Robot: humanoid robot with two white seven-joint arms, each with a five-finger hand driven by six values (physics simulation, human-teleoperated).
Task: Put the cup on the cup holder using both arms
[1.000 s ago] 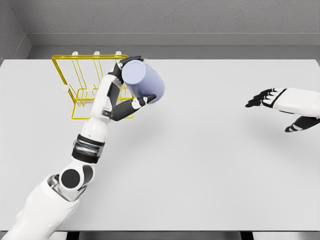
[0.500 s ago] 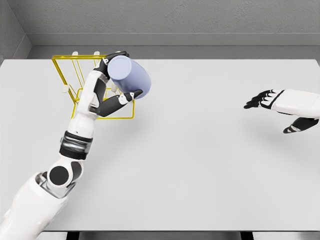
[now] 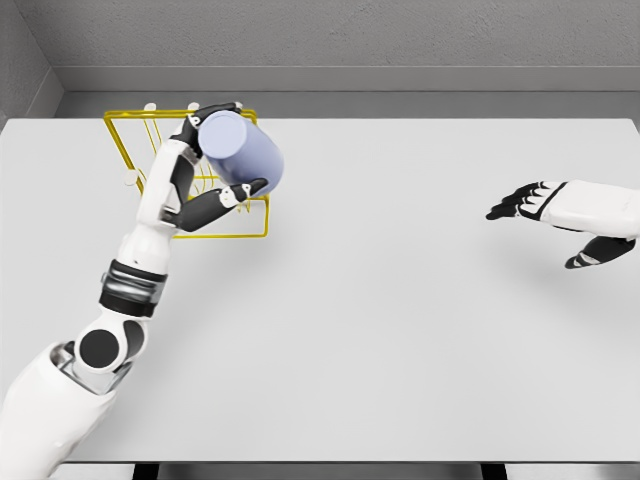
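A lavender cup (image 3: 240,157) is upside down in the air, gripped by my left hand (image 3: 216,150), whose fingers wrap its sides. It hangs over the right part of the yellow wire cup holder (image 3: 130,150) standing at the table's back left. The holder's white-tipped pegs show along its top rail, and the arm and cup hide part of its frame. My right hand (image 3: 550,215) hovers at the right edge of the table with fingers spread, holding nothing.
The white table (image 3: 400,320) spreads across the view, with a grey wall behind its far edge. Nothing else stands on it.
My left arm has carried the cup leftward and slightly back, from beside the holder's right edge to over it. The right hand has barely moved.
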